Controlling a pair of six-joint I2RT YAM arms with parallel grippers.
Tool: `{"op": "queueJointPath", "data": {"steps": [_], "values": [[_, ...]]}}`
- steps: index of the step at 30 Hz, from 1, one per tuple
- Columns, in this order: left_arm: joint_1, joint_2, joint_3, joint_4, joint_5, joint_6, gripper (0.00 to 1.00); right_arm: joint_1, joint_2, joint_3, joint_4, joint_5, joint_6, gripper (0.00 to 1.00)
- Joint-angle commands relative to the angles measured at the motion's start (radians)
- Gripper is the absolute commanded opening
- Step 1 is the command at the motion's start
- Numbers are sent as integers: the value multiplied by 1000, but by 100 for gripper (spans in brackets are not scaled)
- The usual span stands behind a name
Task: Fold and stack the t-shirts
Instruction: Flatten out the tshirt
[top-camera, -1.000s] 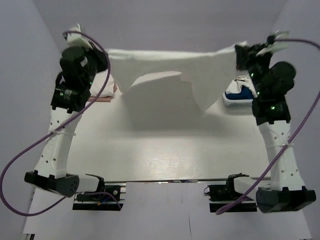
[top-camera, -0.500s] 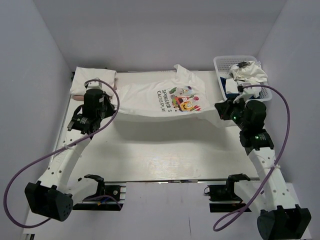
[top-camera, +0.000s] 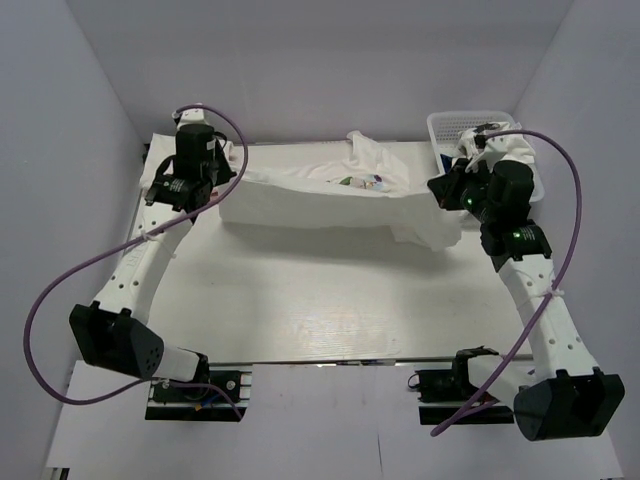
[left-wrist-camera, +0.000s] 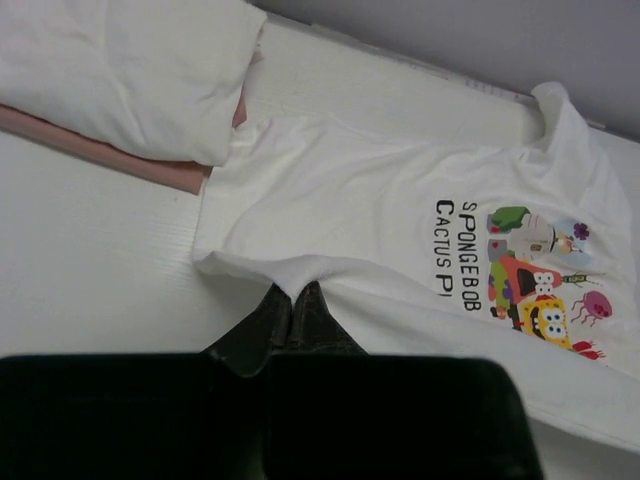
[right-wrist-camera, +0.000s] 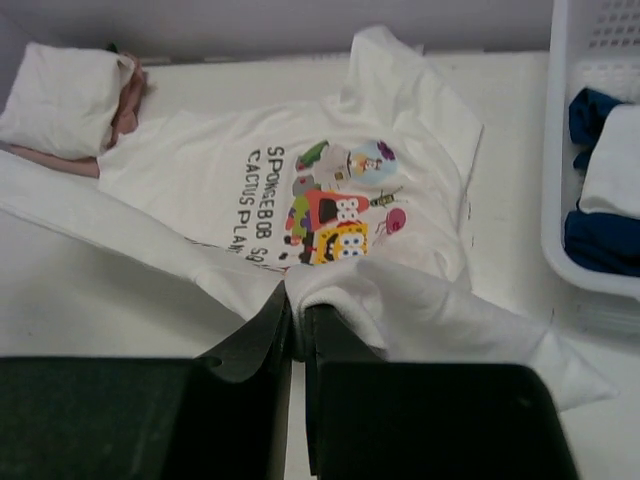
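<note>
From above, our wrists cover the fingertips and the lifted cloth hides most of the print. In the wrist views, the left gripper (left-wrist-camera: 296, 300) is pinched tight on the printed t-shirt's (left-wrist-camera: 400, 190) near edge, and the right gripper (right-wrist-camera: 297, 300) likewise, cloth bunched beside it. The shirt lies print up on the table's (top-camera: 300, 300) far half, long axis left to right, between the folded stack (left-wrist-camera: 130, 70) and the basket (right-wrist-camera: 556, 120).

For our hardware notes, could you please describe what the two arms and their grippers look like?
Both the left arm and right arm have white links dotted with small holes, and bulky black joints. A purple cable loops along each. Small green lights glow on the right arm. The left gripper and right gripper have slim, dark, tapering fingers.
</note>
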Motion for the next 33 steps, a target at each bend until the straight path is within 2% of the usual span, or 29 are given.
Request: {"op": "queueJointPath", "data": {"steps": [1, 4, 7, 8, 9, 11, 13, 15, 16, 17, 18, 19, 20, 21, 22, 24, 27, 29, 32, 33], "values": [[7, -44, 19, -32, 25, -3, 0, 4, -37, -13, -18, 6, 1, 0], [7, -142, -119, -82, 25, -75, 0, 7, -127, -123, -39, 8, 67, 0], [7, -281, -346, -163, 2, -211, 0, 21, -225, -305, -132, -12, 148, 0], [7, -313, -395, -191, 2, -212, 0, 23, -250, -342, -133, -12, 159, 0], [7, -343, -446, -233, 46, -285, 0, 24, -319, -437, -175, -8, 177, 0], [7, -412, -594, -267, 97, -350, 0, 26, -356, -487, -214, -12, 228, 0], [7, -433, -664, -331, 120, -427, 0, 26, -402, -562, -283, -66, 274, 1], [-17, -443, -710, -441, 120, -526, 0, 29, -437, -582, -368, -86, 289, 8], [-17, -443, -710, -442, 191, -517, 0, 30, -440, -596, -387, -83, 286, 26], [6, -427, -693, -481, 236, -517, 17, 26, -453, -602, -427, -77, 286, 36], [-3, -411, -680, -509, 256, -560, 29, 29, -454, -590, -467, -67, 295, 45], [-14, -375, -661, -535, 244, -574, 45, 29, -456, -584, -479, -67, 300, 69], [-14, -361, -625, -584, 244, -574, 77, 29, -456, -568, -498, -73, 303, 83], [-14, -348, -606, -607, 235, -574, 86, 27, -456, -546, -506, -83, 296, 90], [-14, -337, -565, -633, 217, -574, 92, 27, -453, -529, -528, -92, 293, 90], [-5, -324, -506, -716, 165, -574, 100, 27, -433, -448, -568, -74, 259, 90], [-5, -334, -393, -745, 131, -574, 100, 26, -385, -338, -642, 49, 211, 90], [-5, -334, -382, -657, 131, -547, 100, 24, -356, -273, -630, 165, 205, 90], [-5, -286, -357, -551, 153, -494, 100, 23, -296, -252, -584, 265, 228, 90], [-5, -260, -348, -485, 154, -482, 100, 23, -231, -246, -582, 273, 236, 90]]}}
